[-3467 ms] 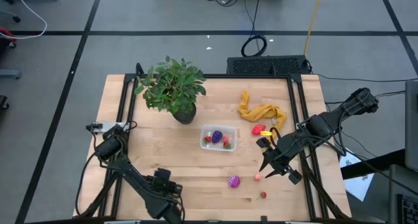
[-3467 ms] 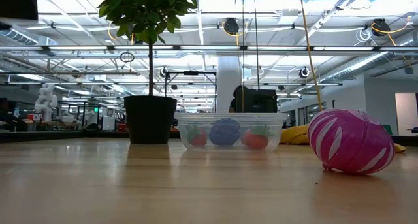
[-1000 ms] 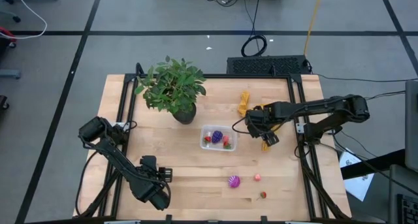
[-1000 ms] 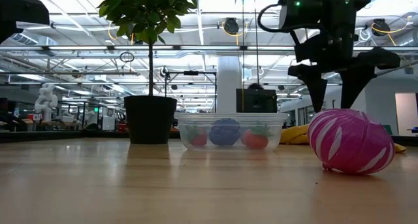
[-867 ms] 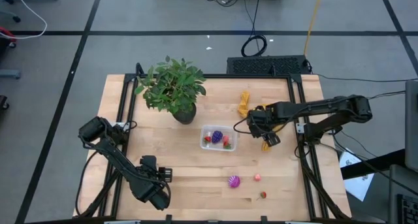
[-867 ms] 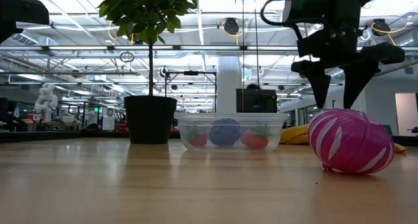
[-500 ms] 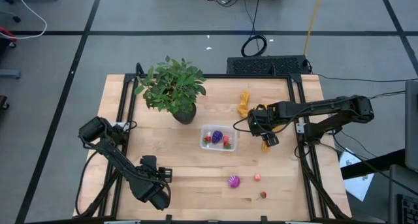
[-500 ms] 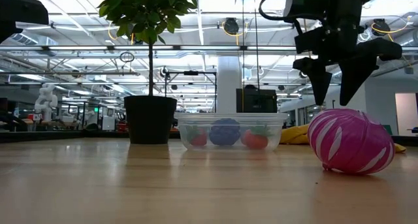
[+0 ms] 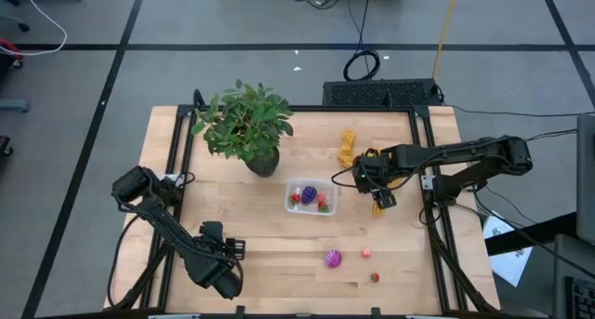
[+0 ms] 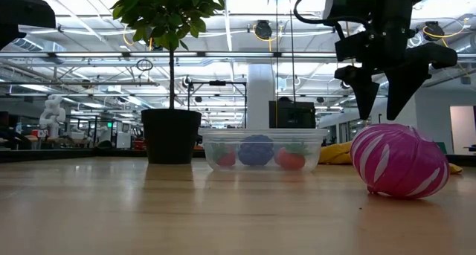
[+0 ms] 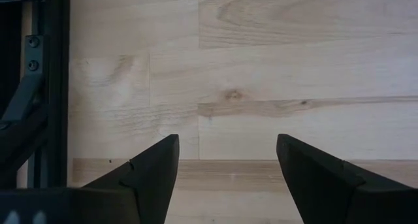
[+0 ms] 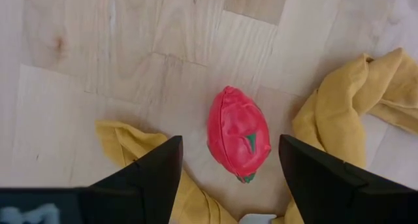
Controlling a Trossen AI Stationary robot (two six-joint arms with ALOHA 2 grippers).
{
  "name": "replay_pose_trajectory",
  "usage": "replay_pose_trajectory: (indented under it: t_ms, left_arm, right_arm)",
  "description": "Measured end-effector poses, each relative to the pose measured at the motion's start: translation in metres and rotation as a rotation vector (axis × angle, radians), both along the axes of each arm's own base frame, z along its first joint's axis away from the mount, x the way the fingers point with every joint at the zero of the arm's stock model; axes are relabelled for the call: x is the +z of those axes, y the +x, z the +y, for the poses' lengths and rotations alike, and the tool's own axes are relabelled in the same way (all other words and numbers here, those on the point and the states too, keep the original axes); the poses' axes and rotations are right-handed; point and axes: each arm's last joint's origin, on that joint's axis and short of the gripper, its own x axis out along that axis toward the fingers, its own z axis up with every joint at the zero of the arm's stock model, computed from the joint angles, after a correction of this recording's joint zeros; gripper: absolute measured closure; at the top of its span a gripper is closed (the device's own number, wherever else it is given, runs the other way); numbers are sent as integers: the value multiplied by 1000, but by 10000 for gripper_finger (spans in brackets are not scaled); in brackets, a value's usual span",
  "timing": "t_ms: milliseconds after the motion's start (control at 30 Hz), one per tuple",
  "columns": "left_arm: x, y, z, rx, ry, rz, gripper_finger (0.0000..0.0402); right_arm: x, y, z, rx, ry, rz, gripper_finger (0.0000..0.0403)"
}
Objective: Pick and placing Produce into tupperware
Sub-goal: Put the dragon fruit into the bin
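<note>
I had the right gripper (image 12: 228,160) pointing straight down with its jaws spread wide and empty, framing a red strawberry-like piece (image 12: 238,133) that lay on bare wood directly between them. I judged that stance was for a drop-and-close pick, since the fruit sat centred in the gap. A mustard-yellow cloth (image 12: 346,106) curled around the fruit on two sides, close enough that a fold could have been pinched along with it.

From above, this gripper hung toward the worktop's right edge, just beside the tupperware (image 9: 310,197), which sat near the middle of the worktop (image 9: 251,235). The tupperware already held a purple piece and two red ones. That closeness suited a brief carry.

More produce waited near the front edge: a magenta bumpy piece (image 9: 333,259), a pink piece (image 9: 366,252) and a small red piece (image 9: 375,277). At worktop height the magenta piece (image 10: 400,160) loomed large, in front of the tupperware (image 10: 260,149).

A potted plant (image 9: 244,126) stood toward the back left.

The left gripper (image 11: 225,160) waited near the front left corner, jaws wide, over bare wood.
</note>
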Motion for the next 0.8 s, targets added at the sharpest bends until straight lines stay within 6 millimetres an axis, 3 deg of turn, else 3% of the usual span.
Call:
replay_pose_trajectory:
  t_ms: [167,533,800]
  left_arm:
    - [0,0,0,1,0,0,136]
    - [0,0,0,1,-1,-1,140]
    - [0,0,0,0,-1,0,139]
  right_arm:
    - [0,0,0,5,-1,2,153]
    - [-1,0,0,8,1,-3,85]
    - [-22,-8,1,13,4,30,80]
